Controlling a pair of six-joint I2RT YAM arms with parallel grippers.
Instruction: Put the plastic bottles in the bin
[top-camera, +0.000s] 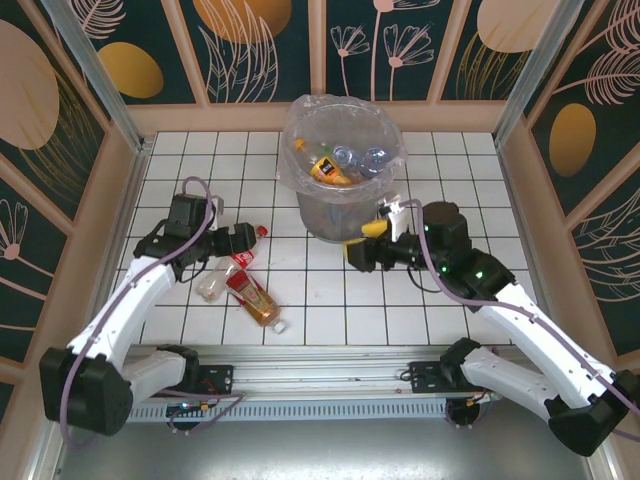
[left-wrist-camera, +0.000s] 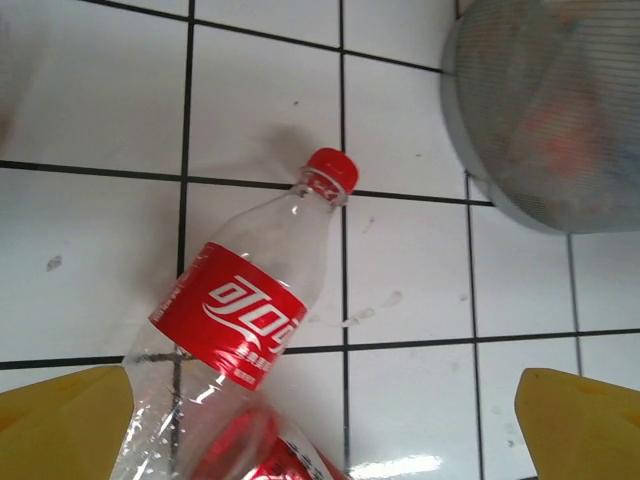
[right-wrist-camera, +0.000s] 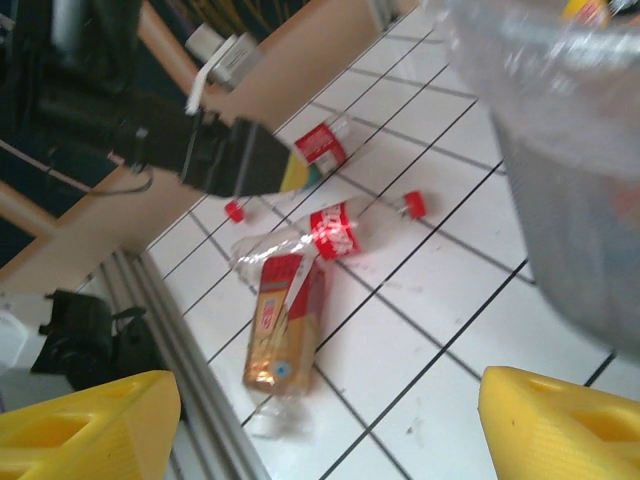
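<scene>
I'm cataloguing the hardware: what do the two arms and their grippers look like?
The left arm and right arm have white link shells, black joints and a looping mauve cable. Gripper fingers are yellow; green lights glow on the right arm.

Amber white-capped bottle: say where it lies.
Top view, left side: the amber bottle lies on the tiles nearside of the left gripper, beside two red-labelled bottles.

The only marking that can be read is the white stylised Chinese Coca-Cola script on the red label of the red-capped bottle (left-wrist-camera: 243, 318) in the left wrist view, while print on the brown bottle (right-wrist-camera: 285, 325) is too blurred to read.
</scene>
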